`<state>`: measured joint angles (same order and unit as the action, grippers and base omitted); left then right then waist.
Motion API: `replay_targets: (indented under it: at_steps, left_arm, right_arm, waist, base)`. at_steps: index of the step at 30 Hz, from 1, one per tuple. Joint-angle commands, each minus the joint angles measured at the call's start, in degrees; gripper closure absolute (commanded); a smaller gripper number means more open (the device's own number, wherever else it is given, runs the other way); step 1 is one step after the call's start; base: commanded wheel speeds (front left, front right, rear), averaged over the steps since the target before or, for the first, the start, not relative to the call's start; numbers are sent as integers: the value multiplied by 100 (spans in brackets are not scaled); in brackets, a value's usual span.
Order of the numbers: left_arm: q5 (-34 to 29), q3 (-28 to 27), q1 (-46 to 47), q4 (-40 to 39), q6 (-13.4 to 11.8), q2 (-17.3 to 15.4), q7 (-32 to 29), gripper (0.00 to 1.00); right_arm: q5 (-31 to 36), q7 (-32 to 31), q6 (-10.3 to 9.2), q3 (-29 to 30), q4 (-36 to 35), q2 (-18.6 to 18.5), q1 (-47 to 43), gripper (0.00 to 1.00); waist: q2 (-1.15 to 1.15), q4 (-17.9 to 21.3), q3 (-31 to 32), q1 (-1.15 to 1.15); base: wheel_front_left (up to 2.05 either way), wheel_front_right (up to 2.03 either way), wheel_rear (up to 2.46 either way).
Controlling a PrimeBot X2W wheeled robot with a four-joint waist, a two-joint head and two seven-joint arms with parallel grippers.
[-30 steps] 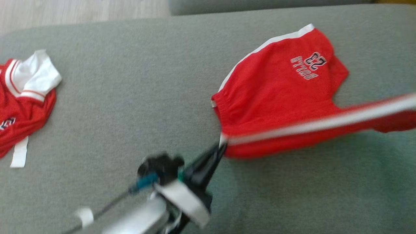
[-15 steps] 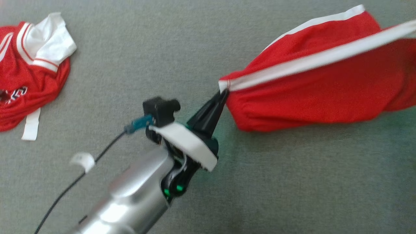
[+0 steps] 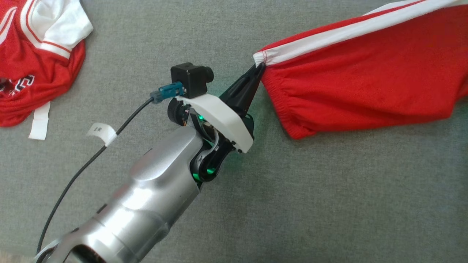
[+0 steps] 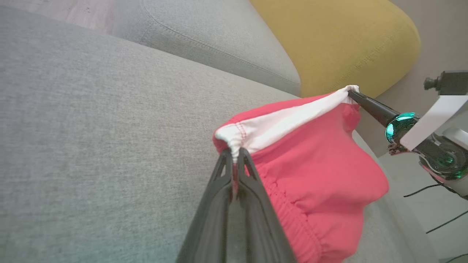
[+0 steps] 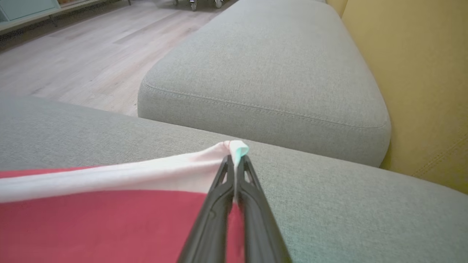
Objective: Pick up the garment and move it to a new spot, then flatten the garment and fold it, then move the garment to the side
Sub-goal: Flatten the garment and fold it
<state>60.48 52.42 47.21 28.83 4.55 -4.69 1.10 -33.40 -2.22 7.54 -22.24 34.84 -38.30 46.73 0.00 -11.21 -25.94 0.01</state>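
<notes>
Left gripper (image 3: 259, 68) and right gripper (image 5: 234, 157) each pinch tight a corner of the red shorts (image 3: 365, 80), stretched between them; folding in half is under way, setting aside looks yet to come.

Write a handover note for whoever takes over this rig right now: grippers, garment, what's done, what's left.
Left gripper: shut on one top corner of the red shorts.
Right gripper: shut on the leg hem on the same side.
Shorts: being folded in half, one side stretched between both grippers over the grey cushion. A red and white jersey lies apart, toward the robot's left.
Done: garment picked up, laid flat.
Left: finish folding, move aside.
</notes>
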Motion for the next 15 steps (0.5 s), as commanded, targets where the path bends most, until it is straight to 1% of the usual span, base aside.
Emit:
replay_targets:
  at_steps: [1, 3, 4, 5, 6, 7, 8, 9, 10, 13, 15]
  left_arm:
    - [-51, -170, 185, -100, -5, -57, 71, 100]
    - [-78, -141, 222, 5, 9, -28, 114, 100]
    - [-87, -128, 234, 60, 17, -13, 140, 100]
    - [-91, -124, 242, 115, 22, 0, 173, 100]
    - [-96, -121, 246, 170, 24, 14, 214, 81]
    - [-124, -113, 252, 221, 23, 25, 278, 53]
    - [-163, -93, 254, 272, 18, 34, 339, 30]
    - [-200, -69, 245, 315, 4, 44, 395, 4]
    - [-206, -70, 212, 339, -14, 57, 471, 0]
    - [-239, -77, 55, 370, -139, 87, 739, 0]
    - [-345, -80, -80, 381, -307, 94, 988, 0]
  right_arm:
    - [-39, 80, -5, -48, -54, -94, 40, 100]
    - [-120, 222, -5, -138, 198, -30, 179, 98]
    - [-183, 278, -5, -188, 313, 13, 222, 75]
    - [-269, 344, -5, -219, 420, 64, 252, 62]
    - [-356, 435, -5, -214, 538, 112, 277, 0]
    - [-410, 551, -5, -206, 653, 155, 300, 0]
    - [-439, 694, -5, -205, 752, 195, 313, 0]
    - [-478, 827, -5, -230, 820, 241, 298, 0]
    - [-533, 952, -5, -259, 868, 280, 260, 0]
    - [-797, 1268, -5, -268, 930, 353, 61, 0]
    - [-968, 1372, -5, -306, 898, 350, -150, 0]
  waist:
    - [0, -11, -17, -1]
    - [0, -24, -29, -1]
    - [0, -29, -28, -1]
    - [0, -30, -20, -1]
    - [0, -31, -4, -1]
    - [0, -29, 18, -1]
    - [0, -28, 47, -1]
    - [0, -28, 81, -1]
    - [0, -28, 123, -1]
    - [0, -29, 271, -1]
    - [0, -33, 387, -1]
  base:
    - [0, 0, 0]
    - [0, 0, 0]
    - [0, 0, 0]
    - [0, 0, 0]
    - [0, 0, 0]
    - [0, 0, 0]
    - [0, 0, 0]
    - [0, 0, 0]
    - [0, 0, 0]
    - [0, 0, 0]
    - [0, 0, 0]
